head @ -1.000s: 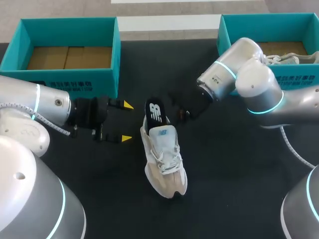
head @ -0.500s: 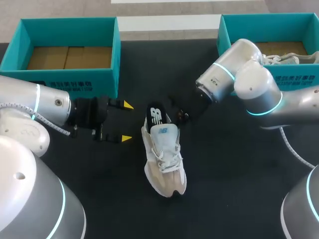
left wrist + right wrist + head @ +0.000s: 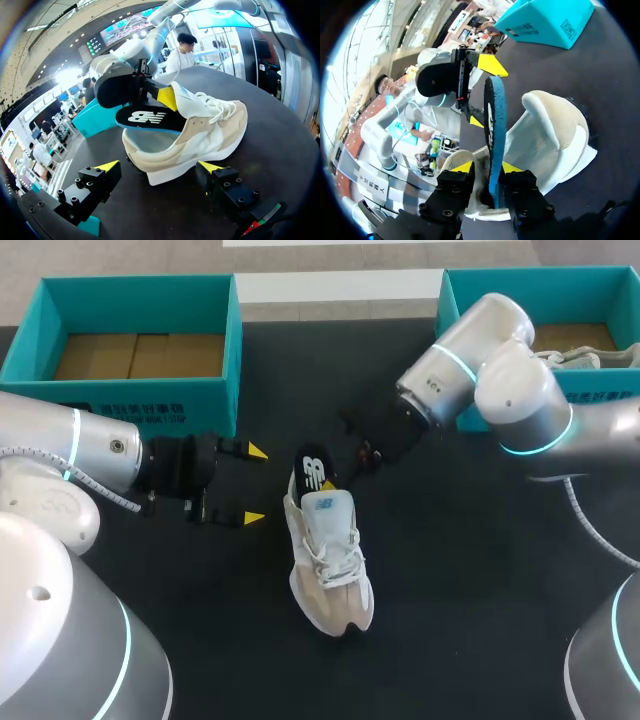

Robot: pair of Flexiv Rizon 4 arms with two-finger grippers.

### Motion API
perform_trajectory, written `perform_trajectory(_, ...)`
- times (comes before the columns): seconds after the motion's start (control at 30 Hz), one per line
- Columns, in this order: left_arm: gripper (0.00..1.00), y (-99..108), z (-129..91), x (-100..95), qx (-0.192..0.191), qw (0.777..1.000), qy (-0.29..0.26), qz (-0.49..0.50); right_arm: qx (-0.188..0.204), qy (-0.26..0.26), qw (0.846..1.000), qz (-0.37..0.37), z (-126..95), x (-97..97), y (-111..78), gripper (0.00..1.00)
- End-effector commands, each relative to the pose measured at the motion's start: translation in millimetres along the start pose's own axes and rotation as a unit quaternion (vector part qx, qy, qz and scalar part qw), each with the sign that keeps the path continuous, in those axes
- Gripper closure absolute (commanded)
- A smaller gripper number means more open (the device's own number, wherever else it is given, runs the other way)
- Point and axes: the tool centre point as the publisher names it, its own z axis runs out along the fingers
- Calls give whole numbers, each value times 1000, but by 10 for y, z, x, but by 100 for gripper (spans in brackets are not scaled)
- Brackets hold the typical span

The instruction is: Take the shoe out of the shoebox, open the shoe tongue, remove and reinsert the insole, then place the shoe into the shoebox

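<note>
**Head view.** Shoe: laid on the worktop, long axis running toward the robot, toe nearest. Insole: raised out of the heel opening. Right hand: set at the heel, the nearer of the two. Left hand: held off the heel's left side, apart from it, fingers spread and empty.

**Left wrist view.** Shoe: seen side-on ahead of the spread fingers, untouched by them.

**Right wrist view.** Insole: seen edge-on, between both fingers. Insertion is judged to run toeward, away from the heel.
</note>
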Motion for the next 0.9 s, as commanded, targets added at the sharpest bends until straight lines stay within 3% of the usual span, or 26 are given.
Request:
perform_trajectory(0.03, 0, -3, 3, 3, -2, 1000, 1, 0, 12, 5, 1000, -2, 2, -66, 64, 78)
perform_trajectory(0.17, 0, -3, 3, 3, -2, 1000, 1, 0, 20, 19, 1000, 3, 74, -102, 28, 99)
perform_trajectory(0.47, 0, -3, 3, 3, -2, 1000, 1, 0, 28, 54, 997, 42, 337, -56, -267, 100)
perform_trajectory(0.67, 0, -3, 3, 3, -2, 1000, 1, 0, 21, 42, 998, 44, 308, -33, -275, 100)
perform_trajectory(0.73, 0, -3, 3, 3, -2, 1000, 1, 0, 19, 33, 999, 39, 262, -23, -231, 94)
perform_trajectory(0.8, 0, -3, 3, 3, -2, 1000, 1, 0, 20, 26, 999, 34, 222, -16, -187, 78)
perform_trajectory(0.9, 0, -3, 3, 3, -2, 1000, 1, 0, 20, 18, 999, 28, 177, -5, -148, 70)
